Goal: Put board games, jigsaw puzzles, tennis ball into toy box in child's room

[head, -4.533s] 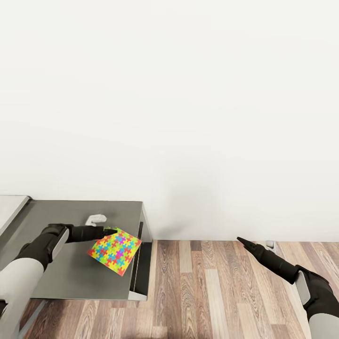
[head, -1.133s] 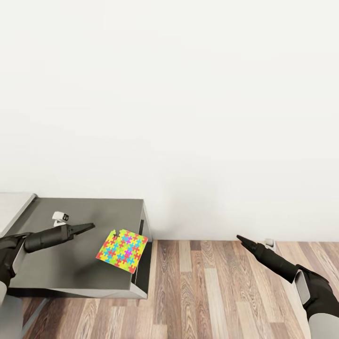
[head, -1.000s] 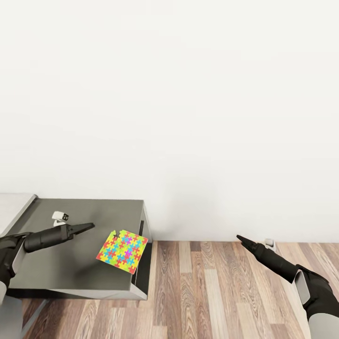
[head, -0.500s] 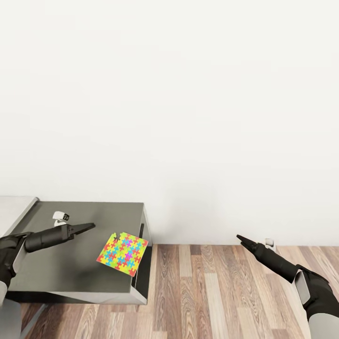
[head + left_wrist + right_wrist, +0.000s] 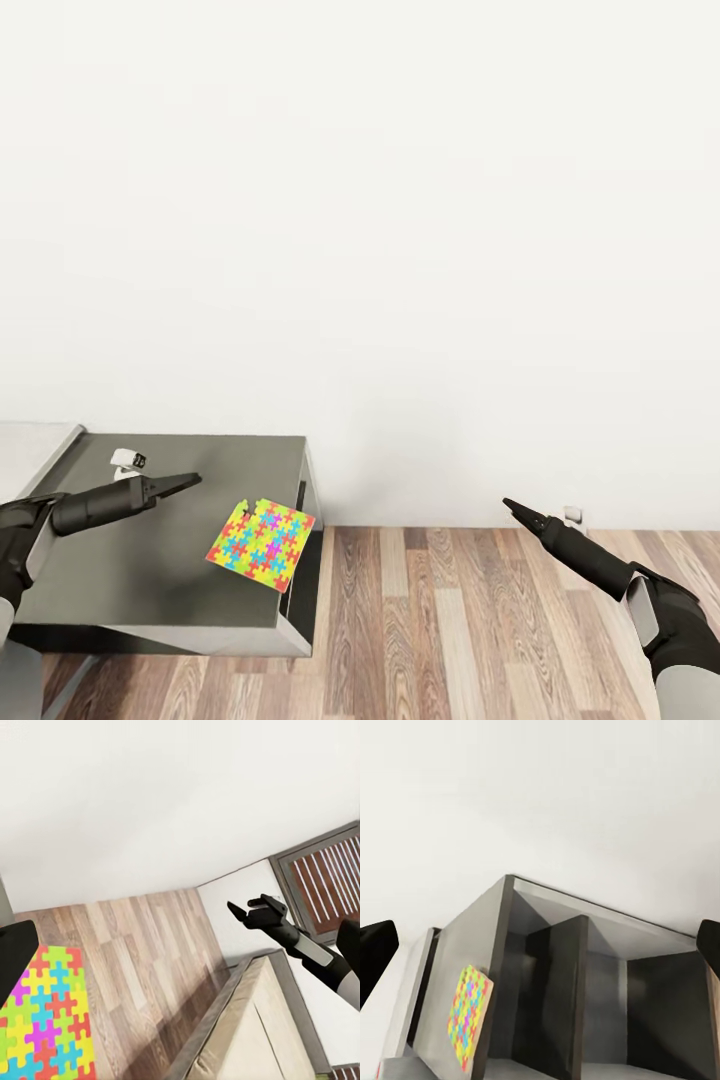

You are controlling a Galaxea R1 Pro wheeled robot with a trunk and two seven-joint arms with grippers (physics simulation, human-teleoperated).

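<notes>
One jigsaw puzzle (image 5: 260,545), a flat square of bright interlocking pieces, lies on the dark grey cabinet section of the table (image 5: 150,570). It sits at the right edge, with one corner reaching past it. The same jigsaw puzzle (image 5: 45,1020) also shows in both wrist views (image 5: 469,1020). My left gripper (image 5: 192,481) hovers over the cabinet top left of the puzzle, open and empty. My right gripper (image 5: 510,507) hangs open over the wood floor far to the right, holding nothing. The toy box, board games and tennis ball are out of view; the bed shows in part in the left wrist view.
A small white part of my left arm shows over the cabinet top. The pale grey tabletop (image 5: 30,445) begins at the far left. A bare white wall rises behind. Brown plank floor (image 5: 450,620) stretches right of the cabinet, whose open side compartments (image 5: 555,982) face my right gripper.
Since 4.5 s ago my left gripper has let go of the jigsaw puzzle and drawn back to the left. Over the last second only the view has shifted slightly.
</notes>
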